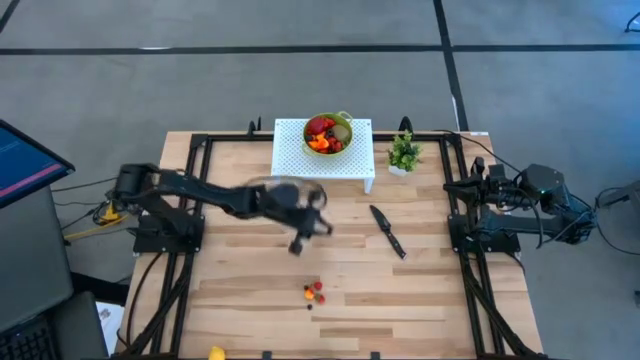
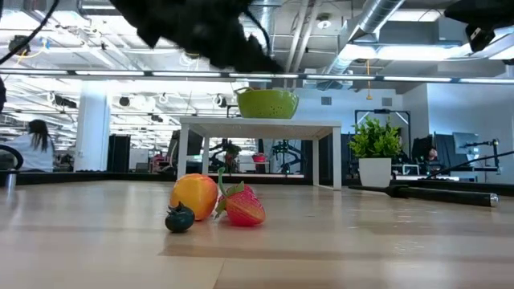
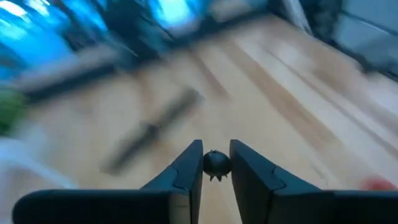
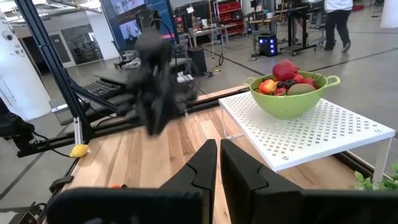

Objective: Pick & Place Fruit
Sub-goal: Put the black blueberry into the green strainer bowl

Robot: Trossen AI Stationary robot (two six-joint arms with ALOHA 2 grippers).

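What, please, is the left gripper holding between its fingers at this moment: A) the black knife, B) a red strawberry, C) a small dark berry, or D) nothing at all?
C: the left wrist view shows the left gripper closed on a small dark berry, pinched between its fingers above the table.

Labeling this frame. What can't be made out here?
- Left hand: motion-blurred in high, low and right wrist views.
- Knife: smeared in left wrist view.
- Loose fruit: too small to count in high view.
- Yellow item: cut off by high view's bottom edge.

3 loose fruits (image 2: 213, 205), 1 bowl (image 1: 328, 131), 1 knife (image 1: 388, 231), 1 plant (image 1: 403, 153), 2 arms.
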